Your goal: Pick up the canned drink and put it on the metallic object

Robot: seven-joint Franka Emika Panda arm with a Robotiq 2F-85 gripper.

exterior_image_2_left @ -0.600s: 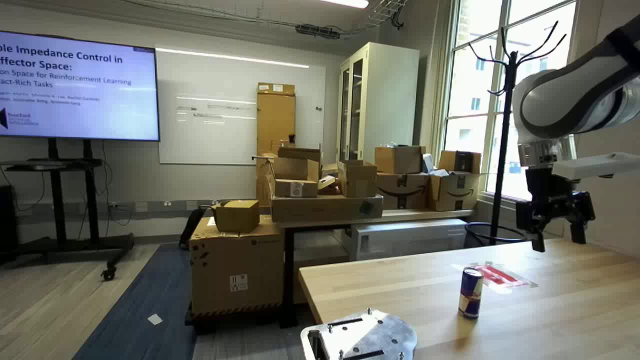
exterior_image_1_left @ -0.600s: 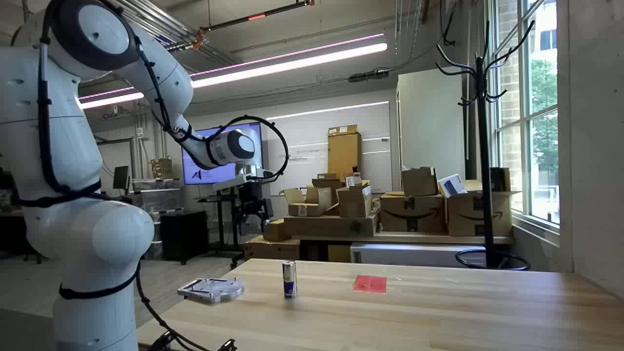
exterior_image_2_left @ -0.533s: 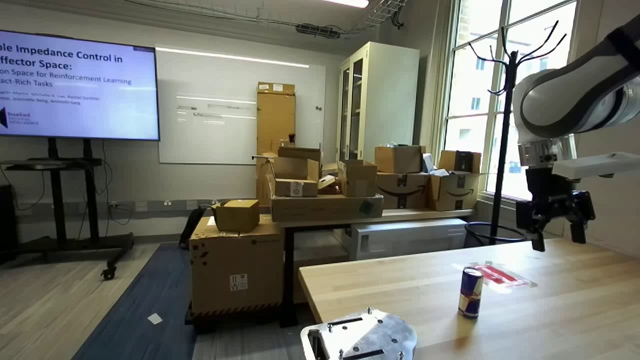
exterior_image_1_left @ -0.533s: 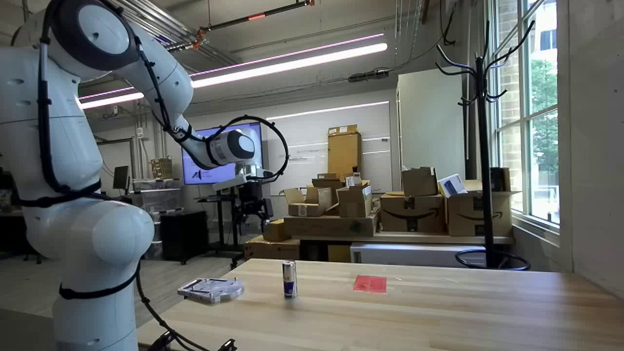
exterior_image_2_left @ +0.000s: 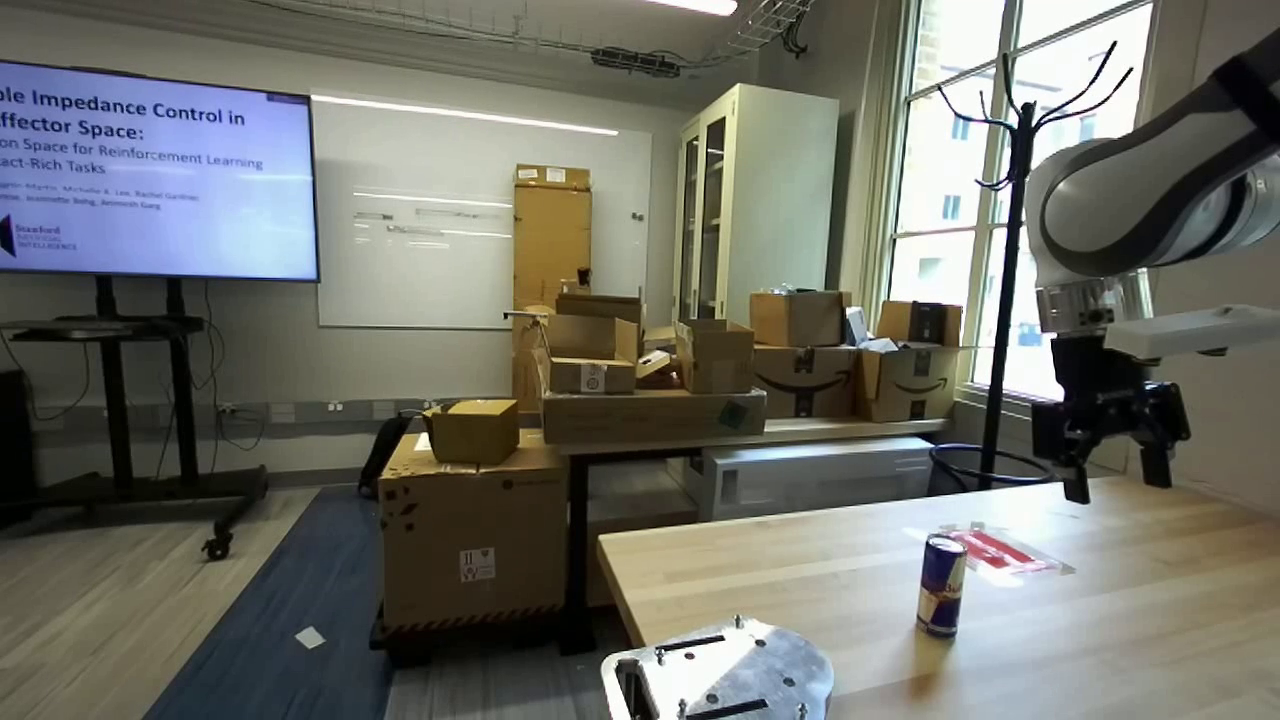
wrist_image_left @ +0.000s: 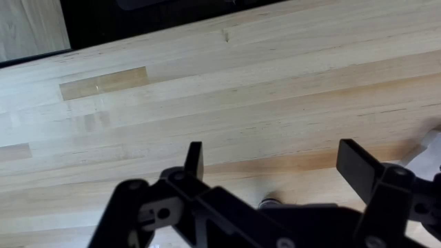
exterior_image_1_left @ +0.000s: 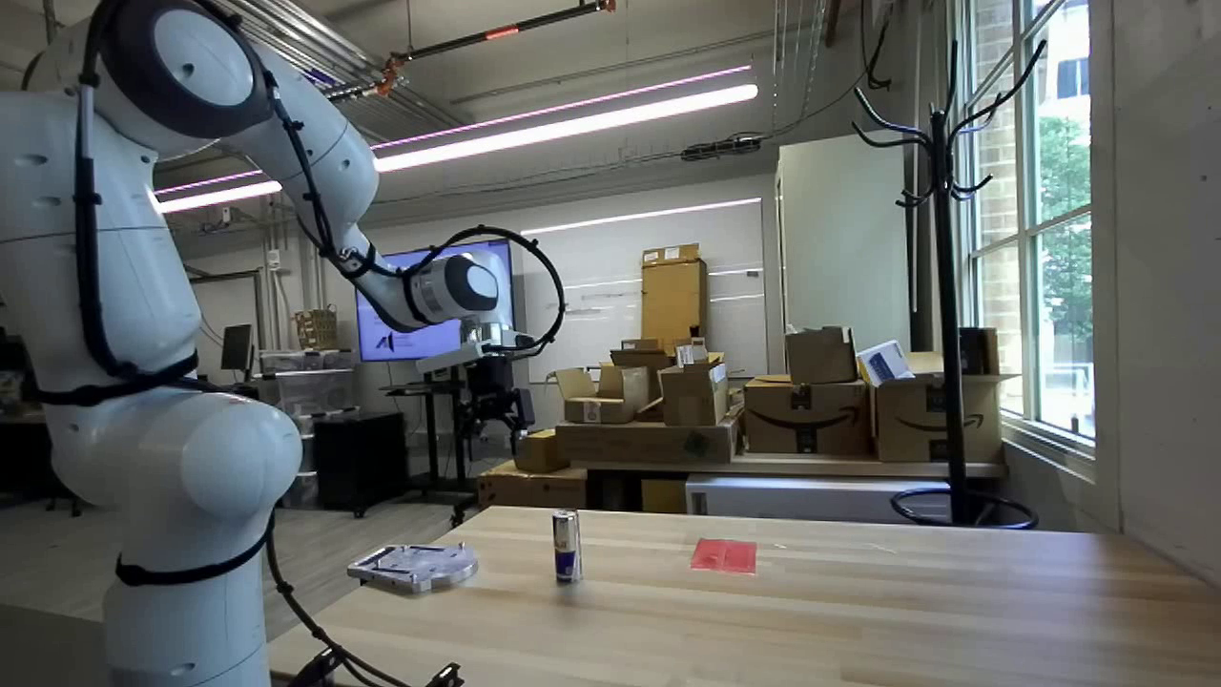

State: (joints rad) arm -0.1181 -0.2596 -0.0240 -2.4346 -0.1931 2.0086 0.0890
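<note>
The can [exterior_image_2_left: 941,588] stands upright on the wood table [exterior_image_2_left: 760,570]; it is dark blue and silver, with red marks too small to read; the metal plate [exterior_image_2_left: 740,668] sits at the left edge of the table, to the left of the can and apart from it; a flat red piece [exterior_image_2_left: 1000,552] lies farther off, right of the can; the gripper [exterior_image_2_left: 1117,482] hangs up above the table, spread wide, well apart from the can; in the wrist view the top of the can peeks out past the gripper's dark parts, and the metal plate shows at the right edge; in an exterior view the big screen [exterior_image_2_left: 160,170] at the far left shows words with their starts cut off: "Impedance Control in", then "Space:", then "Space for Reinforcement Learning", then "Rich Tasks"; low on the screen is "Stanford" in small letters; a brown box [exterior_image_2_left: 803,378] at the far side and the tan box [exterior_image_2_left: 908,383] just right of it each have the curved Amazon smile; a big box [exterior_image_2_left: 472,530] on the left has a white label [exterior_image_2_left: 477,564] too small to read.
</note>
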